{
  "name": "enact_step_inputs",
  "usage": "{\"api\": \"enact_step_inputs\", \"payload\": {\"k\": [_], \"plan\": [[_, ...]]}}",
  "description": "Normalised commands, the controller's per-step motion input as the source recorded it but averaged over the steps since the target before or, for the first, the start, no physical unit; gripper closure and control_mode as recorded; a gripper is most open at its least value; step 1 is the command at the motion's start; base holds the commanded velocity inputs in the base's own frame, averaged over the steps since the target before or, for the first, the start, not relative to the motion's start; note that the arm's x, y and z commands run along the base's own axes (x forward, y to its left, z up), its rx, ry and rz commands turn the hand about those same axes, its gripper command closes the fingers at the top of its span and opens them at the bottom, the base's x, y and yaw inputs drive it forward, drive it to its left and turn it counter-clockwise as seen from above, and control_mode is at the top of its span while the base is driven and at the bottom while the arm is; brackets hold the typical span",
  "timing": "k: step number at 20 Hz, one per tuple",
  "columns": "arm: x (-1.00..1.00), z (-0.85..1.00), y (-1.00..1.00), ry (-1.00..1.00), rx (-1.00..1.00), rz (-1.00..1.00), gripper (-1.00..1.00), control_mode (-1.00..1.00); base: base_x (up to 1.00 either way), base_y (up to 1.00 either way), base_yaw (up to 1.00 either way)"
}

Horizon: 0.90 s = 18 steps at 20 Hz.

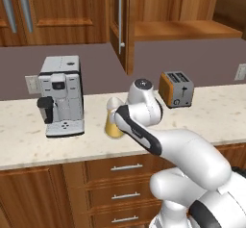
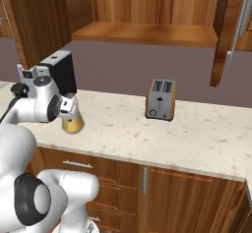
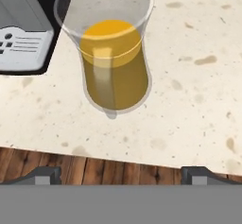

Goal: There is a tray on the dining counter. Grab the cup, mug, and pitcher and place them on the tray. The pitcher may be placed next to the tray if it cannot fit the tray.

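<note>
Fingers spread wide, the gripper (image 3: 120,173) hovers over the pitcher (image 3: 113,62) (beside the coffee machine (image 1: 61,95)), lining up a grab.

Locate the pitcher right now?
The pitcher stands upright on the long beige counter, just right of the coffee machine and left of the toaster in the left base view, with the open gripper above its near side.

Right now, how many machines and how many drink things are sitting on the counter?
Kitchen machines: 2, the coffee machine and the toaster.
Drink holders: 1, the pitcher with orange juice in it.
Total: 3 things on the counter.
</note>
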Motion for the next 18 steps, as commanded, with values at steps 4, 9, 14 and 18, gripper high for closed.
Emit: {"api": "enact_step_inputs", "payload": {"k": [4, 9, 14, 18], "plan": [[0.13, -0.12, 0.0, 0.01, 0.0, 0.0, -1.0, -1.0, 0.0, 0.0, 0.0], [0.15, -0.14, 0.07, 0.04, 0.0, 0.0, -1.0, -1.0, 0.0, 0.0, 0.0], [0.14, -0.06, 0.03, 0.02, 0.0, 0.0, -1.0, -1.0, 0.0, 0.0, 0.0], [0.16, 0.0, 0.0, 0.02, 0.0, 0.0, -1.0, -1.0, 0.0, 0.0, 0.0]]}}
